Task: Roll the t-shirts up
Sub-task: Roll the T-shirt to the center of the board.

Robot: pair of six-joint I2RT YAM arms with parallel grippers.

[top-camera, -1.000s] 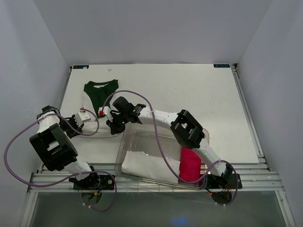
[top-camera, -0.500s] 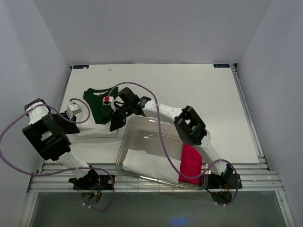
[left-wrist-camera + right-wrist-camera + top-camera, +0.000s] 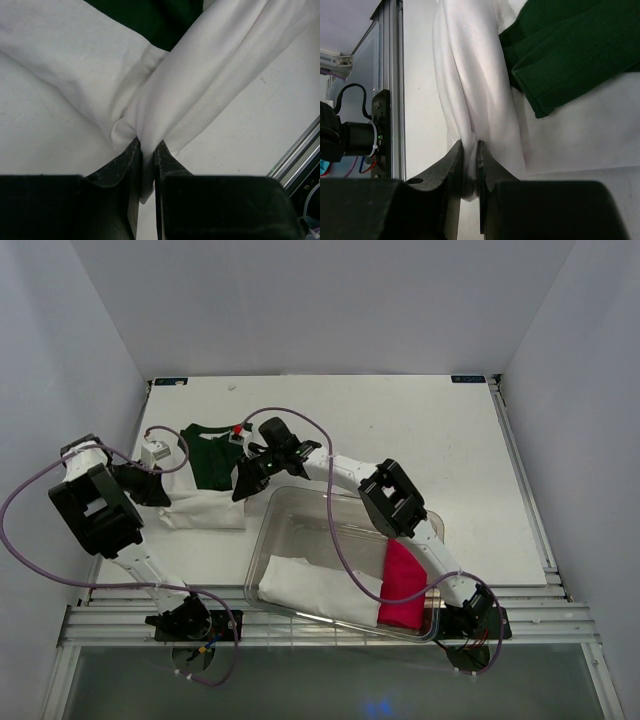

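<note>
A white table [image 3: 420, 440] sits between plain pale walls [image 3: 320, 300], evenly lit, perhaps from overhead.

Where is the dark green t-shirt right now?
In the top view, the plain dark green cloth t-shirt lies on the left side of the white table, overlapping the white cloth t-shirt, just beyond the clear plastic bin.

2 white-black arms [image 3: 345, 472], purple cables [image 3: 268, 409]

No legible text; blue corner labels [image 3: 467, 379] on table [image 3: 400, 430] too small.
</note>
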